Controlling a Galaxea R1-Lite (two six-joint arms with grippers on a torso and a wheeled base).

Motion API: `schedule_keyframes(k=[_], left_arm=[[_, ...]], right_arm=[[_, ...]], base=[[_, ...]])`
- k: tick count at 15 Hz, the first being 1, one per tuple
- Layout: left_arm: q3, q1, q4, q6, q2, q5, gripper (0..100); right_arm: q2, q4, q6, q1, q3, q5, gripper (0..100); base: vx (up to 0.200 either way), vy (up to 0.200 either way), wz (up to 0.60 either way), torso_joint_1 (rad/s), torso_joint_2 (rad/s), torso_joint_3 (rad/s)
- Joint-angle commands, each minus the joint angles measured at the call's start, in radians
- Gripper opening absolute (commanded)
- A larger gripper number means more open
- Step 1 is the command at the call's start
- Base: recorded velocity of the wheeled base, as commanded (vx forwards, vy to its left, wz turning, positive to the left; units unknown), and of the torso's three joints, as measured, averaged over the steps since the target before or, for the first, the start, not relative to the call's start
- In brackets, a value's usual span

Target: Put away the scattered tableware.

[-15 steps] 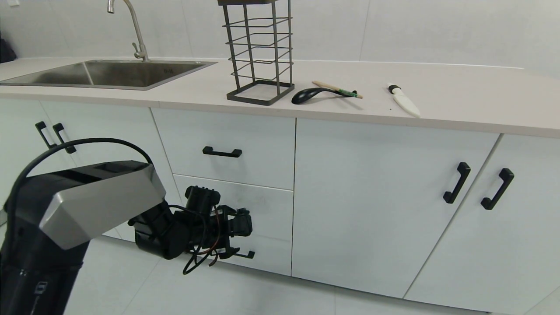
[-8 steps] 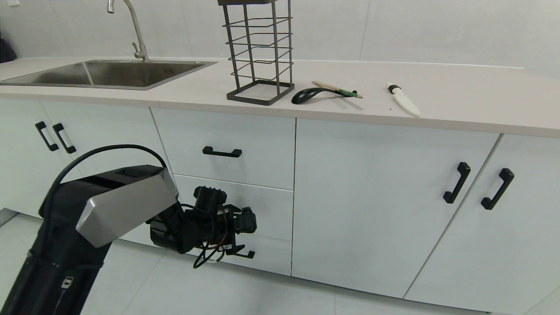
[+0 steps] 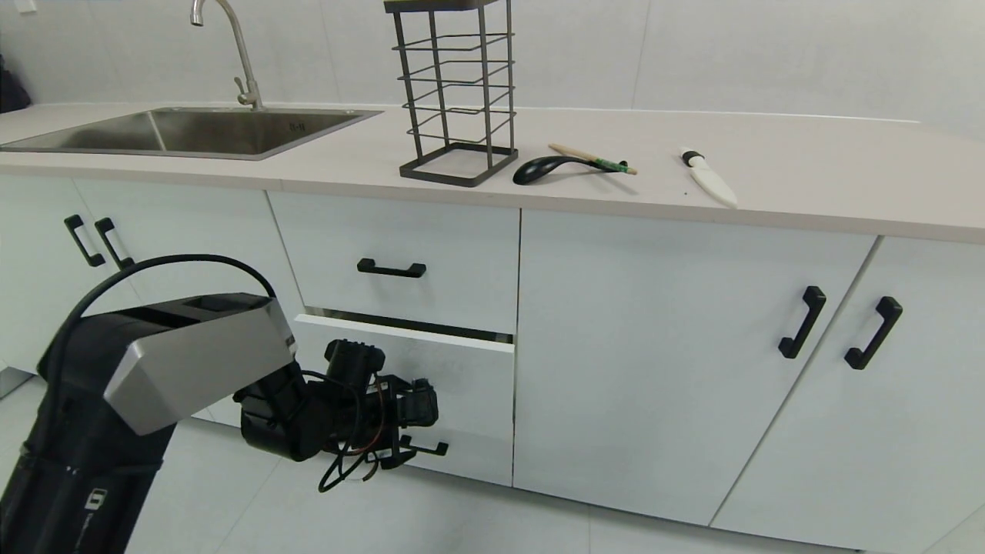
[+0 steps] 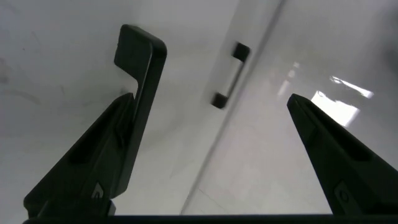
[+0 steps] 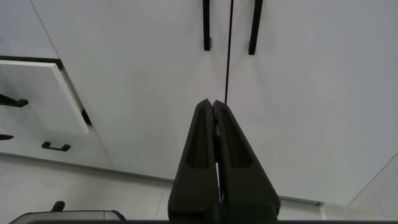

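Against left gripper (image 4: 211,96) finger: lower drawer handle (image 4: 142,68).

The sink (image 3: 192,131) was brushed metal, the tap (image 3: 233,48) polished metal; the rack (image 3: 458,92), matt dark wire. The counter (image 3: 808,181) looked smooth and matt. The spoon (image 3: 541,168) was glossy black, the chopsticks (image 3: 589,155) bare wood, the knife (image 3: 713,183) blade smooth white. The drawer (image 3: 462,385) front was smooth white, its handle (image 3: 431,447) matt black.

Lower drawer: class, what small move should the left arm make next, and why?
Probably pull the handle straight back. The left gripper sits at it, jaws open, and the lower drawer is open by only a narrow gap, likely too little to take the spoon, chopsticks and knife lying on the counter.
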Motion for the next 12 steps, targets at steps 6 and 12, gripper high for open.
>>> schedule_keyframes(k=[6, 12], left_arm=[[0.155, 0.019, -0.006, -0.012, -0.202, -0.001, 100], [0.427, -0.092, 0.336, -0.211, -0.914, -0.025, 100]], right_arm=[[0.001, -0.001, 0.000, 0.000, 0.000, 0.000, 0], [0.001, -0.001, 0.000, 0.000, 0.000, 0.000, 0]], base=[[0.000, 0.000, 0.00, 0.000, 0.00, 0.000], [0.000, 0.000, 0.00, 0.000, 0.00, 0.000]])
